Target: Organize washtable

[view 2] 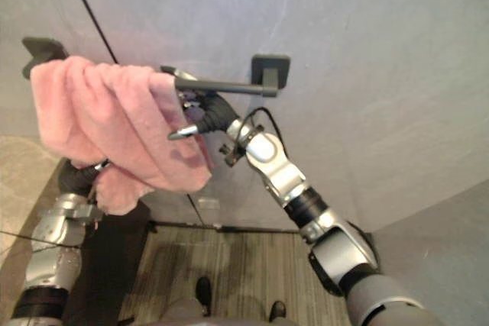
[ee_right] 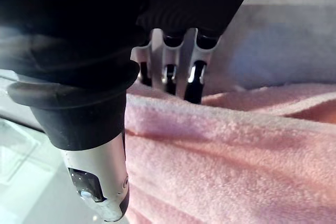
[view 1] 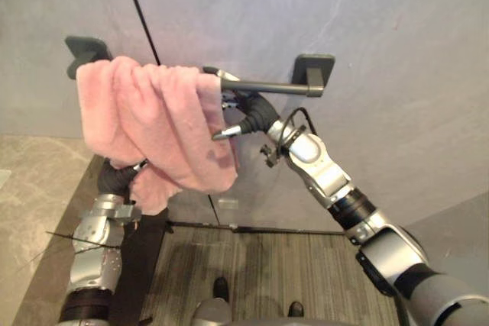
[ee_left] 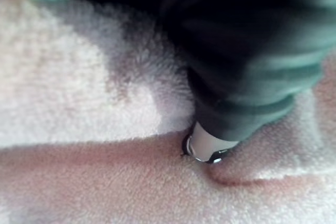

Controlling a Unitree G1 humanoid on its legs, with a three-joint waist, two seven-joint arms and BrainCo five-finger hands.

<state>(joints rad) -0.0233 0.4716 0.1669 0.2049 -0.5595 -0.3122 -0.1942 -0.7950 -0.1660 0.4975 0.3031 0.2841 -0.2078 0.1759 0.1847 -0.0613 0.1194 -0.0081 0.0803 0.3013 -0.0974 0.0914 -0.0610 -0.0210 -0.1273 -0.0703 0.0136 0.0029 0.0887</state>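
Grey wall [view 1: 382,20] all across the back, carrying a dark towel bar [view 1: 275,87] between a left bracket [view 1: 82,51] and a right bracket [view 1: 313,70]. Slung over the bar's left part, a pink towel [view 1: 153,120], bunched in thick folds rather than hung flat.

Right hand [view 1: 254,114] up at the towel's inner edge, close under the bar: fingers [ee_right: 168,56] straight, tips dipped behind the upper fold, thumb [ee_right: 102,177] stretched out apart beside the cloth, nothing clamped. Left hand [view 1: 114,179] below, pushed up into the hanging folds; impossible to tell how far open, or whether gripping.

By judgement, well along with this item: towel already up on the bar. Probably left to do: spreading it flat along the bare stretch toward the right bracket and evening out the folds.

No brand, label or writing readable anywhere.
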